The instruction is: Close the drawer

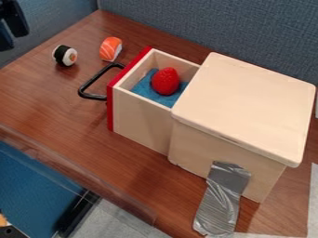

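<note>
The black gripper [12, 24] is at the upper left corner, partly cut off by the edge of the camera view, apart from the drawer and up and left of its handle. The wooden drawer [142, 120] stands pulled out of the left side of a light wooden box [245, 109]. It has a red front panel [110, 108] and a black bar handle [93, 83] facing left. A red strawberry [165, 81] lies inside on blue material [147, 89]. The drawer's far end is hidden under the box top.
Two toy sushi pieces, a black-wrapped roll [64, 55] and an orange-topped one [111, 49], lie behind the handle on the brown table [56, 100]. Silver tape [220, 204] runs from the box's front side onto the table. Blue-grey partitions [205, 28] stand behind.
</note>
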